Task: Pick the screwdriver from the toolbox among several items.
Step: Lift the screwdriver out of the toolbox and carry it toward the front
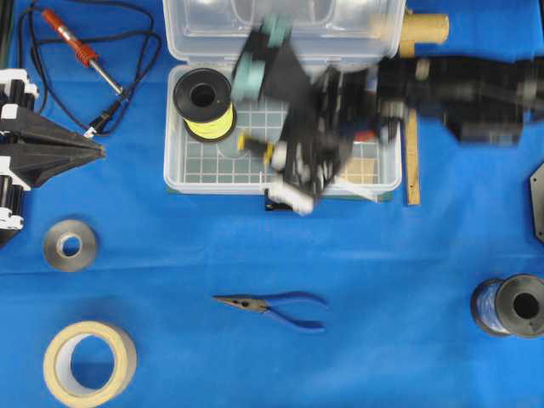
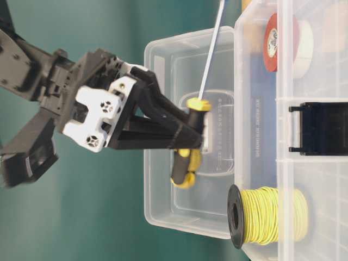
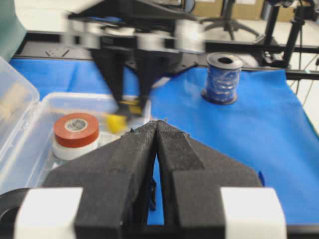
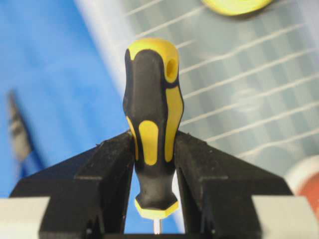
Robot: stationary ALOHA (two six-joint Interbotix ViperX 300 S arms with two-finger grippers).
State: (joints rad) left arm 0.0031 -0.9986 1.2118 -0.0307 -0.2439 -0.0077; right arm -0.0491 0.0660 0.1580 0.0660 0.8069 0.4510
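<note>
My right tool (image 4: 154,164) grips the screwdriver (image 4: 152,124) by its handle, raised above the toolbox (image 1: 178,174) at frame centre. Yellow spool (image 1: 204,102) left, red tape (image 2: 277,41) nearby. Left tool (image 3: 157,134) closed, empty, at left edge.

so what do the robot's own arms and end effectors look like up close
Both are matte black. The right end effector has two long, tapering wedge-shaped black fingers on a white plastic block with round screw holes, behind it a boxy black arm. The left end effector has the same black wedge fingers with white blocks at their bases. No cables or markings are discernible.
</note>
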